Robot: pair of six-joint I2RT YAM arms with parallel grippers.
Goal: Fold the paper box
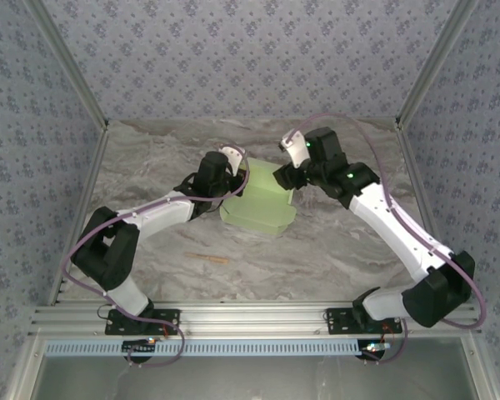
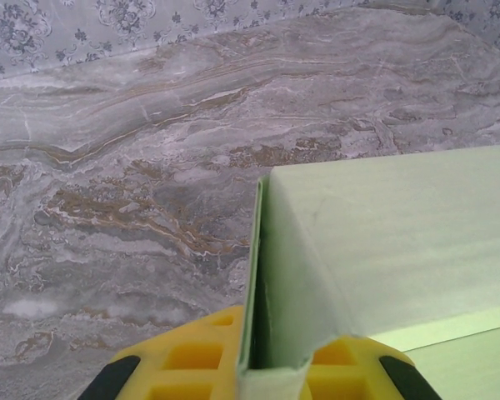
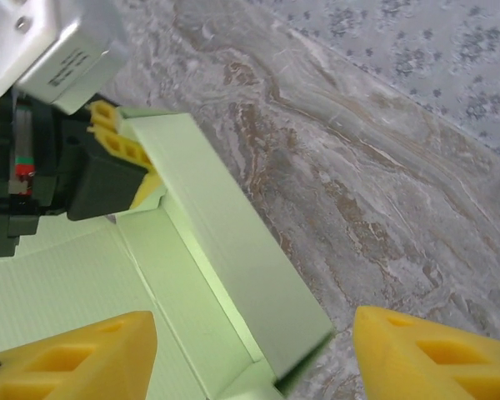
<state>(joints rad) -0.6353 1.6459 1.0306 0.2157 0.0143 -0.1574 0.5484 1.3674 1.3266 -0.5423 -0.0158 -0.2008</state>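
The box [image 1: 262,208] lies at mid-table [image 1: 150,158], nearer the far edge, partly folded with one long wall raised. The left gripper [image 2: 271,362] is clamped on one end of that wall, jaws pressed together on the card. The right gripper [image 3: 254,350] is spread apart, still short of the wall's other end. A stick [image 1: 210,258] lies apart, toward the near edge.

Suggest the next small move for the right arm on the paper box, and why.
Probably close the right fingers on the raised side wall of the paper box. They stand open just short of one end of that wall, while the left fingers pinch its other end, so a second pinch would likely press the fold flat.
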